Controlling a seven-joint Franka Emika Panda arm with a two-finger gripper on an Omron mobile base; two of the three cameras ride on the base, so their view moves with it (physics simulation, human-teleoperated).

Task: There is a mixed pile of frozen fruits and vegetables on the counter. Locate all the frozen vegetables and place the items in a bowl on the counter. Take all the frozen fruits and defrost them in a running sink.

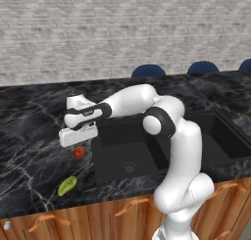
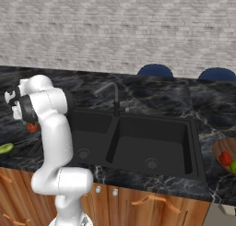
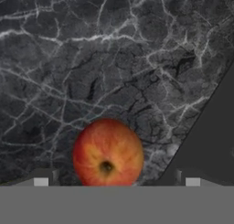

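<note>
Your red-orange ball [image 3: 108, 152], an apple with its stem dimple facing the hand camera, sits on the black marble counter [image 1: 29, 151] just left of the sink [image 1: 130, 153], near the basin's near-left corner. From the left base camera it's the small red spot [image 1: 79, 152] directly under the hand. From the right base camera it peeks out [image 2: 32, 127] beside the arm's upper link.

Your gripper [image 1: 78, 136] hangs right above the apple, pointing down, jaws spread wide and holding nothing. In the hand camera the two fingertips [image 3: 41, 181] stand on either side of the apple with a gap to each; not touching it.

The yellow-green oblong [image 1: 67, 185] lies on the counter nearer the front edge, left of the sink, apart from the apple. The right base camera catches its end at the left border [image 2: 5, 148].

Far right of the sink, a wooden bowl [image 2: 220, 149] rests on the counter at the frame edge. Inside it are the red chunk [image 2: 225, 158] and, just beside it, the green ball [image 2: 233, 166], partly cut off.

The sink is a matte black double basin with a round drain in each [image 2: 151, 163]. A slim dark faucet [image 2: 113, 97] stands at its far rim. You can't tell whether water is running.

Wooden cabinet fronts [image 1: 98, 217] run below the counter. Blue chair backs [image 2: 155, 71] show beyond the far edge, with a grey brick wall [image 1: 122, 28] behind.
</note>
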